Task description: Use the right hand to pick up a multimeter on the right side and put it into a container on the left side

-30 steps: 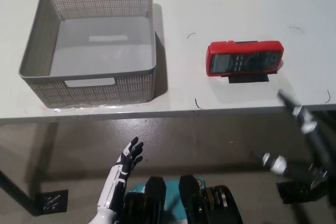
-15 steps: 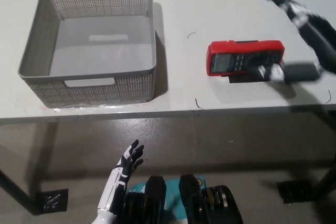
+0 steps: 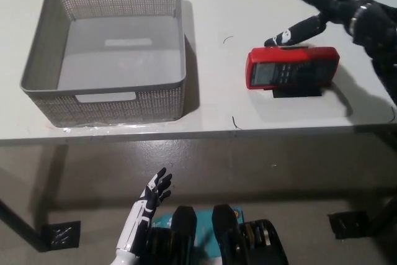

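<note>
A red multimeter [image 3: 291, 67] with a dark face lies flat on the white table [image 3: 236, 10], right of centre. My black right hand [image 3: 325, 10] hovers just behind and above it, open, fingers spread and pointing left; one fingertip is close to the meter's far edge. A grey perforated basket [image 3: 105, 48] stands empty on the left of the table. My white left hand [image 3: 149, 200] rests below the table's front edge at the lower left, open and holding nothing.
The table's front edge [image 3: 198, 133] runs across the middle of the picture, with floor below it. A dark stand piece [image 3: 298, 93] shows under the meter's near side. Bare tabletop lies between basket and meter.
My right hand has come up from below the table's right edge, swept over the meter and now hangs behind it, fingers spread. The meter and the basket stay put.
</note>
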Motion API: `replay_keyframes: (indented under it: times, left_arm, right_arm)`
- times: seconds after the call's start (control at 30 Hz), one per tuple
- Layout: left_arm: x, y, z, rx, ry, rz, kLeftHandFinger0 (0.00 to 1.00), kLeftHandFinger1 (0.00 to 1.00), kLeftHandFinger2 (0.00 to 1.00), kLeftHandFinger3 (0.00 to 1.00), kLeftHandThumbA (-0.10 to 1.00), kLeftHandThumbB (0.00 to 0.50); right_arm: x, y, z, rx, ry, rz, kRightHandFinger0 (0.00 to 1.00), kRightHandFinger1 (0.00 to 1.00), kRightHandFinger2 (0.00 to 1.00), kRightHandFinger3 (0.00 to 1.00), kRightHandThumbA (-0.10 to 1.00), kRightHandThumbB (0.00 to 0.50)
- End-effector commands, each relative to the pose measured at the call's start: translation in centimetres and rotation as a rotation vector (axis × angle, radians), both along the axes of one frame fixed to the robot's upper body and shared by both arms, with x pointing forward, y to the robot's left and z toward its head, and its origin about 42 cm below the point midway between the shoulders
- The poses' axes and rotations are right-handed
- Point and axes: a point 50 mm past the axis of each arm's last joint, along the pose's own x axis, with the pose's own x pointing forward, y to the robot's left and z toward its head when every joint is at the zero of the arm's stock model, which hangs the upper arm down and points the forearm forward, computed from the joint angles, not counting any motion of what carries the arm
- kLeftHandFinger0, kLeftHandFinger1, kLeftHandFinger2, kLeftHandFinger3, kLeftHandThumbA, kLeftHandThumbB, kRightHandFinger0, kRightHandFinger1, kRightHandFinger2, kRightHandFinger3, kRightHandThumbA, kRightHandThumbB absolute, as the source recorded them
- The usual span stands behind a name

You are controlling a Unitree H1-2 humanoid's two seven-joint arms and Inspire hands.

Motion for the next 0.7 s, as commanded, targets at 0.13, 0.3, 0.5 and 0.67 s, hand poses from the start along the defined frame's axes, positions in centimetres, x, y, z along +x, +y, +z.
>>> replay_keyframes:
  times: [0.13, 0.3, 0.5, 0.67]
  left_arm:
    - [0.9, 0.2, 1.4, 0.016, -0.061, -0.053, 1.00, 1.00, 1.00, 1.00, 1.00, 0.500]
    - [1.1, 0.3, 1.5, 0.025, -0.054, -0.060, 1.00, 1.00, 1.00, 1.00, 1.00, 0.500]
    - [1.3, 0.5, 1.5, 0.012, -0.038, -0.056, 1.00, 1.00, 1.00, 1.00, 1.00, 0.500]
    - [1.4, 0.6, 1.6, 0.021, -0.042, -0.063, 1.00, 1.00, 1.00, 1.00, 1.00, 0.496]
  right_arm:
    - [4.0, 2.2, 4.4, -0.080, 0.135, 0.024, 1.00, 1.00, 1.00, 1.00, 1.00, 0.355]
    - [4.2, 2.3, 3.7, -0.060, 0.167, 0.067, 1.00, 1.00, 1.00, 1.00, 1.00, 0.344]
    - [4.4, 2.8, 4.6, -0.092, 0.186, 0.069, 1.00, 1.00, 1.00, 1.00, 1.00, 0.363]
    - [4.4, 2.4, 4.2, -0.099, 0.202, 0.049, 1.00, 1.00, 1.00, 1.00, 1.00, 0.392]
